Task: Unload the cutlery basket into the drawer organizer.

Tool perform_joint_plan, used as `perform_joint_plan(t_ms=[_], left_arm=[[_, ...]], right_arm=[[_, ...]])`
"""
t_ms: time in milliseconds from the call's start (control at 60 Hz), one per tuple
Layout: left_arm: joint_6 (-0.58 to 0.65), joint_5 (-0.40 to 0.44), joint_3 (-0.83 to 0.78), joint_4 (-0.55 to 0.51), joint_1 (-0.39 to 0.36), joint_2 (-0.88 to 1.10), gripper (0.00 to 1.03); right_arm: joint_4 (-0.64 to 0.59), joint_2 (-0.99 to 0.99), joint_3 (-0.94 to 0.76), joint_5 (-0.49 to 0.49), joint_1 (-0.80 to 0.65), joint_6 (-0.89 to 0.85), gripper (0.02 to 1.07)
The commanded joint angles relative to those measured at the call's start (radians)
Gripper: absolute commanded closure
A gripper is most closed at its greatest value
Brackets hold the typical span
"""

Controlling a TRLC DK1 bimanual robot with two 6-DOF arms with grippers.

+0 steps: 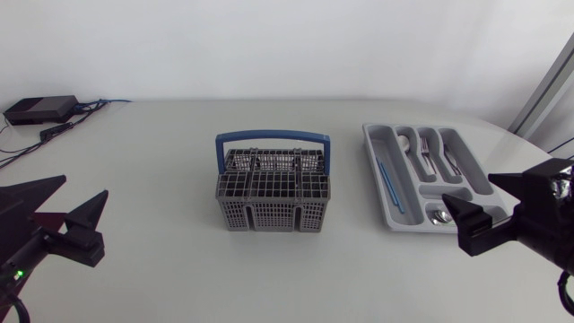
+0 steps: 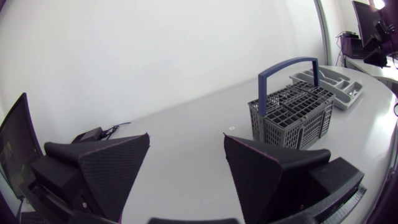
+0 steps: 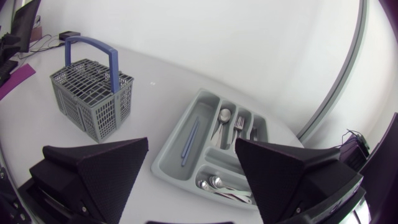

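Pale grey-white desk (image 1: 161, 170), matte and plain. Left tool (image 1: 79, 193) released, fingers spread wide, nothing between them; same in the left wrist view (image 2: 186, 140). Right tool (image 1: 471, 190) also released and gaping, holding nothing (image 3: 191, 144).

Cutlery basket (image 1: 272, 193): grey mesh, upright, with a blue handle (image 1: 272, 137) arched over it. It stands well ahead of the left tool, off toward its right finger (image 2: 291, 115), apart from it. From the right tool it lies far ahead past the left finger (image 3: 93, 99). Cannot tell what is inside through the grid top.

Drawer organizer (image 1: 369, 152): grey tray, flat on the desk, just ahead of and under the right tool, and seen between its fingers (image 3: 171, 152). It sits beyond the basket from the left tool (image 2: 323, 78), well apart from the basket.

In the tray, two thin blue sticks lie in the long compartment, spoons, forks (image 3: 239, 124) and knives in separate middle slots, and spoons (image 3: 214, 182) in the cross compartment nearest the right tool.

A small black box (image 1: 40, 109) with cables sits at the desk corner, far ahead of the left tool.
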Motion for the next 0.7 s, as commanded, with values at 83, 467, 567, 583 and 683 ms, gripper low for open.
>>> perform_joint_plan(t_ms=[83,467,567,583,683], left_arm=[[-0.086,-0.043,-0.069,0.042,-0.025,-0.053,0.05],[-0.251,-0.153,-0.186,0.126,-0.091,-0.169,0.05],[-0.291,-0.179,-0.215,0.146,-0.107,-0.197,0.05],[-0.298,-0.184,-0.220,0.150,-0.110,-0.202,0.05],[-0.337,-0.210,-0.248,0.170,-0.125,-0.230,0.05]], right_arm=[[0.074,-0.094,-0.103,0.026,-0.011,0.065,0.07],[0.245,-0.316,-0.306,0.068,-0.023,0.231,0.07],[0.287,-0.370,-0.355,0.078,-0.025,0.272,0.07],[0.295,-0.379,-0.364,0.080,-0.026,0.279,0.07],[0.336,-0.432,-0.413,0.090,-0.029,0.319,0.07]])
